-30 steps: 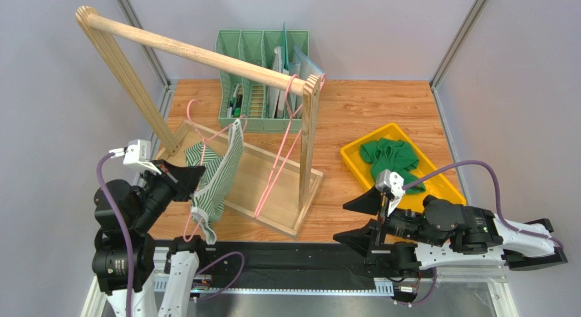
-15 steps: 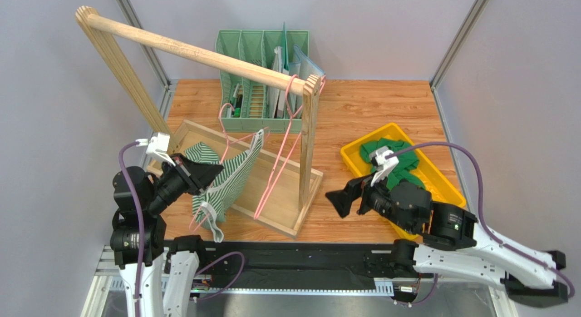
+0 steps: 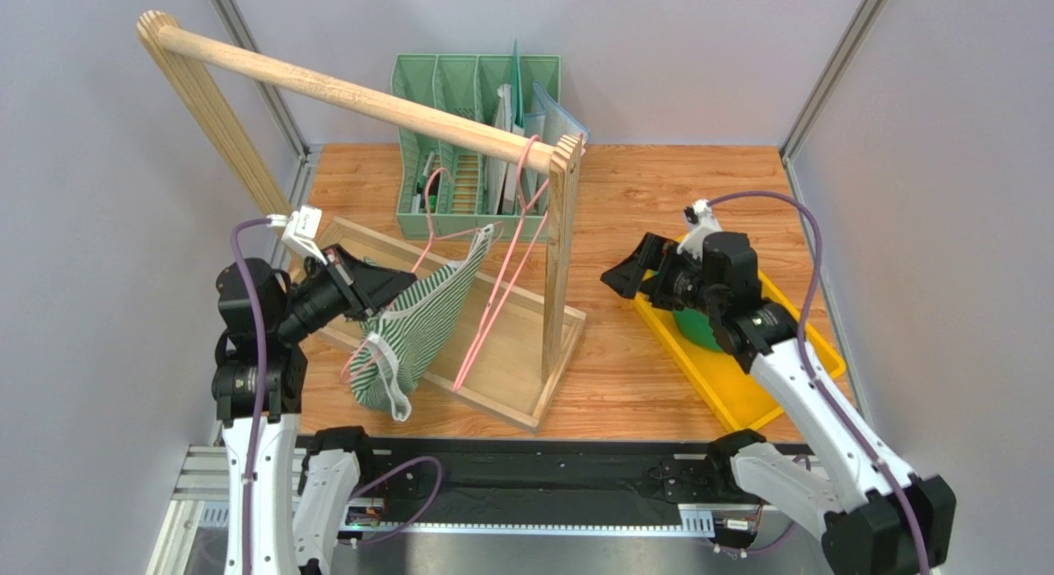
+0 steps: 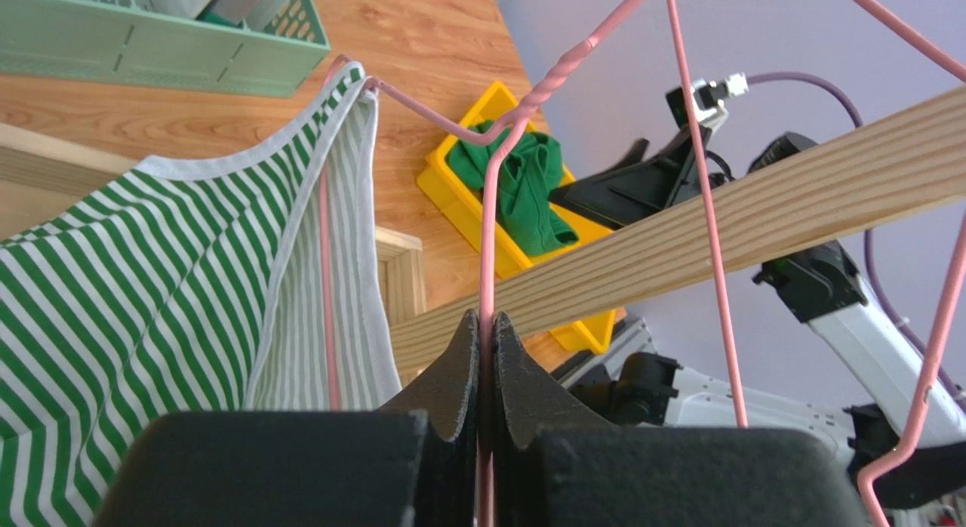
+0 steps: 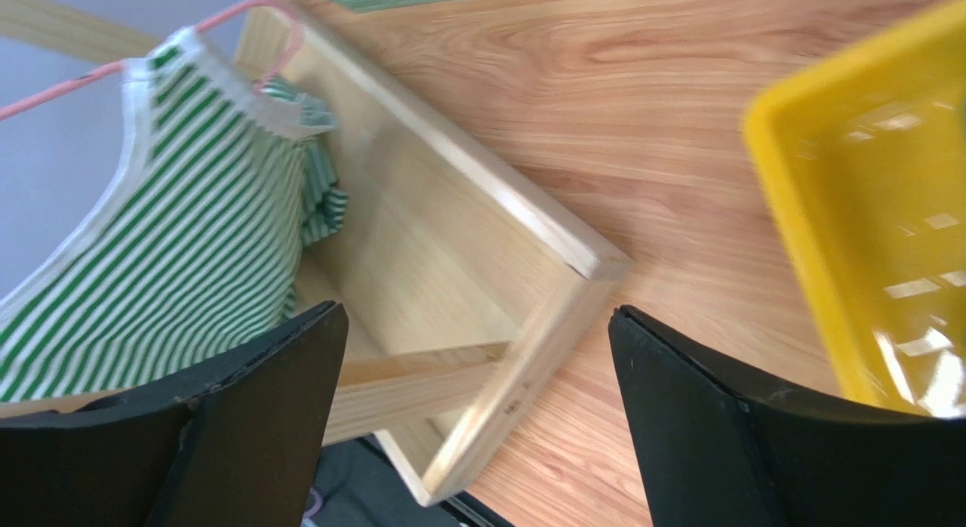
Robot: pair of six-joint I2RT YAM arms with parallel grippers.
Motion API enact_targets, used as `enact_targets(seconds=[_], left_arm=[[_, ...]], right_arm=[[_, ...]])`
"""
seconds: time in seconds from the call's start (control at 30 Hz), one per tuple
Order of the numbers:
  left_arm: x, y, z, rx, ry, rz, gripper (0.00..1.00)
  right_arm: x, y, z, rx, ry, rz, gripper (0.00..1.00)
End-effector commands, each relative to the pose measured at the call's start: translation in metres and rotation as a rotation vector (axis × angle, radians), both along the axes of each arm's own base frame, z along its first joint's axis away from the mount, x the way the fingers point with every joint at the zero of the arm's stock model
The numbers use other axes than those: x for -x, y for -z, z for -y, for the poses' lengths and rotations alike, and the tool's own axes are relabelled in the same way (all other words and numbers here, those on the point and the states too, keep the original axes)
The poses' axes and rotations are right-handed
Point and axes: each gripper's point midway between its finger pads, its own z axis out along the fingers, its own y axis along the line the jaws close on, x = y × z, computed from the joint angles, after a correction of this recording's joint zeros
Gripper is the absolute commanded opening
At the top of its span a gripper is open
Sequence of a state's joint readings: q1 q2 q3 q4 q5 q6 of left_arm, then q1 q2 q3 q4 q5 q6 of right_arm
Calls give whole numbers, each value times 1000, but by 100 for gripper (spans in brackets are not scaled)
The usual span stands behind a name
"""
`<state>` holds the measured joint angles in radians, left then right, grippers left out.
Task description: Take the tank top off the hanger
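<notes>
The green-and-white striped tank top hangs on a pink wire hanger in front of the wooden rack. My left gripper is shut on the hanger's wire; the left wrist view shows the jaws pinching the pink wire, with the tank top to the left of it. My right gripper is open and empty, to the right of the rack's post, facing the rack. In the right wrist view the gripper frames the rack base, with the tank top at the far left.
The wooden rack has a rod and a base frame. A second pink hanger hangs at the rod's right end. A green organiser stands behind. A yellow tray holding a green cloth lies under my right arm.
My left gripper carried the hanger and tank top up and right, toward the rack. My right arm swung from the near edge out over the yellow tray, its open gripper now by the rack post.
</notes>
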<state>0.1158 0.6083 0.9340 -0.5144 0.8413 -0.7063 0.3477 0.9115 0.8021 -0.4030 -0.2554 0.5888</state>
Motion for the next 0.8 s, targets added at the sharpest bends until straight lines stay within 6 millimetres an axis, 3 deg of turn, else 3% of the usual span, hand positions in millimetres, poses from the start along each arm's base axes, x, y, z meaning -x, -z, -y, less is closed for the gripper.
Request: enact_targets(seconds=[0.0,0.2,0.33,0.4,0.57,0.77], left_arm=[[-5,-19,5,8,64,76,0],[-1,-26,8,22,79,83,0],[1,-26,10,28,89,79,0],[1,-25,10,30,92,75,0],[0,-25,11,37,90,66,0],[0,-26,12,36,101,66,0]], right_arm=[[-14,-55,-53,-214,-262,183,91],[-24,-65,-98,-210,-446,290,86],[-35,-59,-133,-194,-533,306,86],[-42,-63,-143,-213,-555,325,84],[-67,-51,-170,-242,-580,306,81],[-78,-41,-198,-237,-589,304,79]])
